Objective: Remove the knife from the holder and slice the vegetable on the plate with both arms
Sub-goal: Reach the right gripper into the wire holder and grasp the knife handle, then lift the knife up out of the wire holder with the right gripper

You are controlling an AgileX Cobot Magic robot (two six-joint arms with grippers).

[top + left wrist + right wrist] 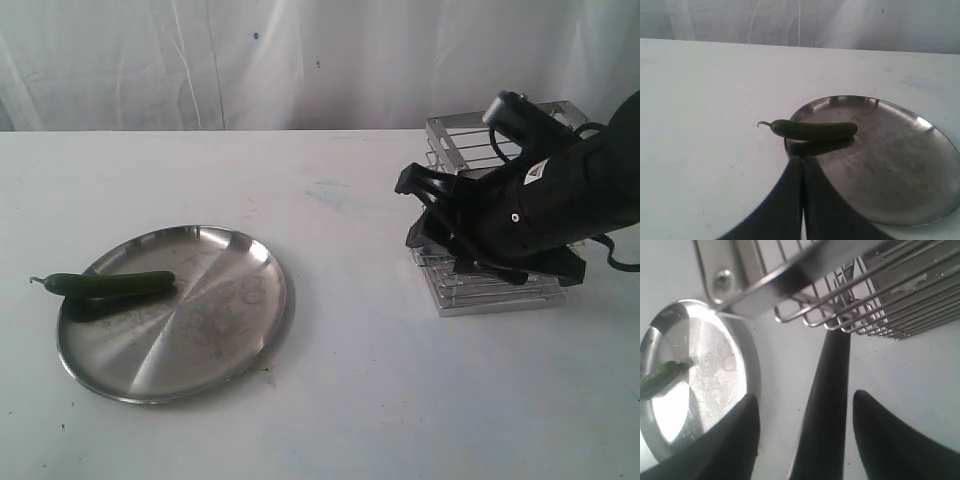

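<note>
The dark green vegetable (115,284) lies across the left rim of the round steel plate (200,340). My right gripper (425,208) is at the left side of the silver wire holder (462,136). In the right wrist view its fingers (805,395) stand apart on either side of the knife (832,390), a dark slim piece running up into the holder (880,300), with a gap on each side. My left gripper (802,160) is shut and empty, high over the table, well away from the vegetable (815,130) on the plate (890,165). It is out of the exterior view.
A white table carries everything, with a white curtain behind it. The right arm's black body covers much of the holder's front. The plate (715,355) and vegetable (657,377) also show in the right wrist view.
</note>
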